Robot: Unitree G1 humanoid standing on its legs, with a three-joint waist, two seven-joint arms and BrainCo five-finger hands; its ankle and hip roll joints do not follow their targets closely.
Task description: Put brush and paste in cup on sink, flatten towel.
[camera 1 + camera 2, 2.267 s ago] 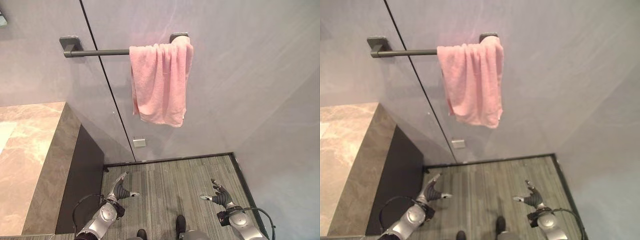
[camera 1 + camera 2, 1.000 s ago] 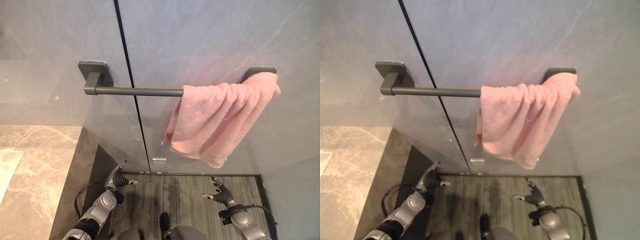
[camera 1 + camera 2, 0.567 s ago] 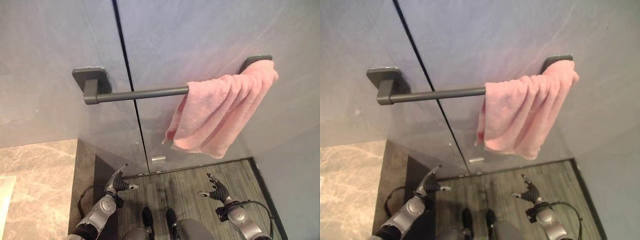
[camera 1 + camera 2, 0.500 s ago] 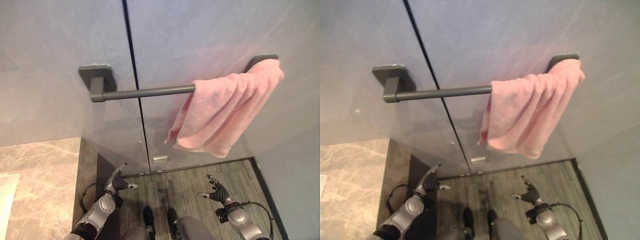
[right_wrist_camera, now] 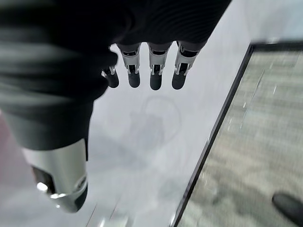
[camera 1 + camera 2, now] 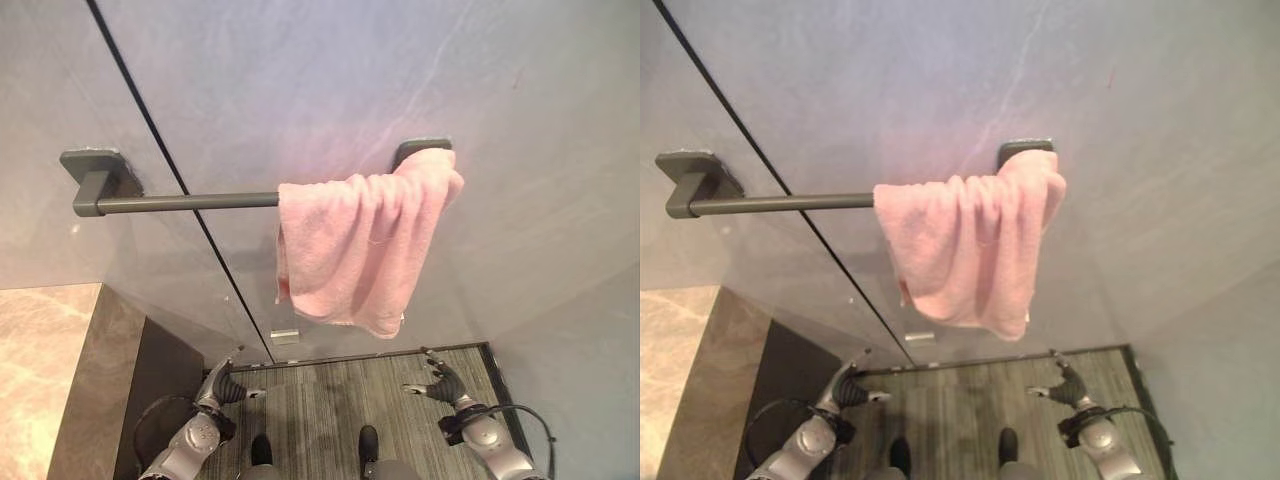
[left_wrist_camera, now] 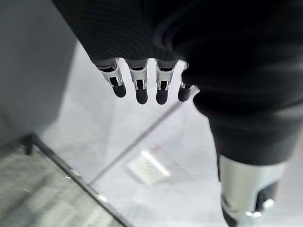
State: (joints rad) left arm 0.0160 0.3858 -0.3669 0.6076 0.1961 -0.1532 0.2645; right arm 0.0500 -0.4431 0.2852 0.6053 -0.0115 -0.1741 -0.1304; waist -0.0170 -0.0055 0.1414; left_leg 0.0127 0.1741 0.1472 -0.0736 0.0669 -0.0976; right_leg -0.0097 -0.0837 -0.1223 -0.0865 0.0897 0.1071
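Counter (image 6: 45, 370) cut off at left edge, bar (image 6: 180, 202) end under towel (image 6: 355, 250)

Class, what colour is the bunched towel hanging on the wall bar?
Pink; the bunched terry towel shows best in the left eye view.

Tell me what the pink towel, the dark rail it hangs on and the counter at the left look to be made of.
The pink towel looks like soft terry cloth: nubbly matte surface, loose bunched folds. The dark grey rail looks like metal with a matte coating: a straight slim bar, no gloss. The beige veined counter looks like polished marble or a stone imitation, judging by its veins.
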